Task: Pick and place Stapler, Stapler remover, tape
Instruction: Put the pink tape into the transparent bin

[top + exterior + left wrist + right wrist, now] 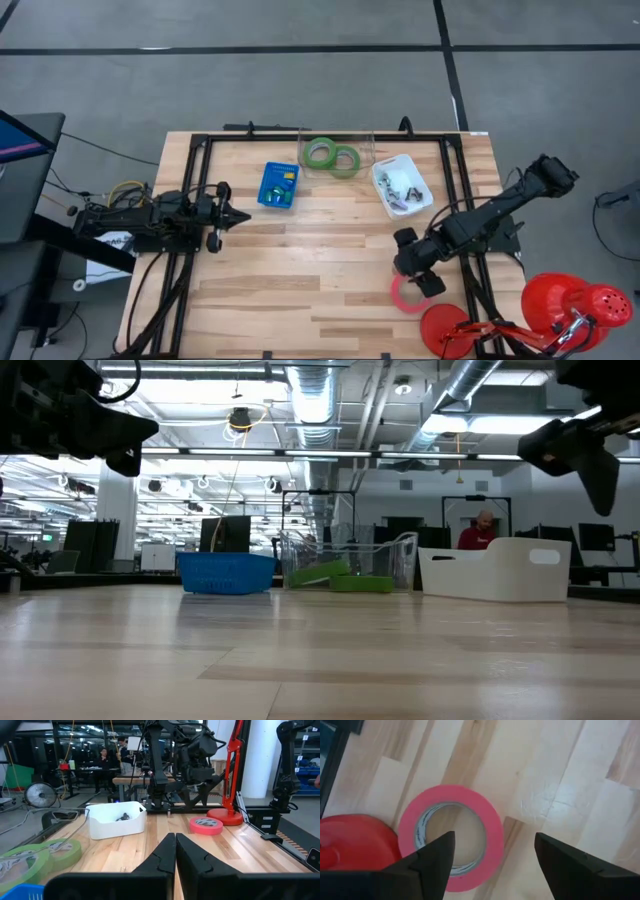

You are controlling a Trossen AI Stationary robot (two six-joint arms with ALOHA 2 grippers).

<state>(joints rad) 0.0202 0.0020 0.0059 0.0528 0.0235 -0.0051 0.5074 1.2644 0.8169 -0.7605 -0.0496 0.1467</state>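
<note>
A wooden bench (pixel 300 290) seen from above, with a clear bin (pixel 338 150) at its far edge as the landmark. Inside that bin lie two green tape rolls (pixel 332 156), already sorted. Left of the bin sits a blue basket (pixel 278 185) holding small coloured items; right of it, a white tray (pixel 402 184) holds small metal pieces, too small to identify. One pinkish-red tape roll (pixel 407 293) lies loose on the bench, well away from the bin near a red lamp base (pixel 445 328). The right tool (pixel 428 278) hovers just over that roll, fingers spread wide, gripping nothing. The left tool (pixel 243 216) waits left of the basket, fingers pressed together, empty. Judged from this, only the pink roll remains to place.
</note>
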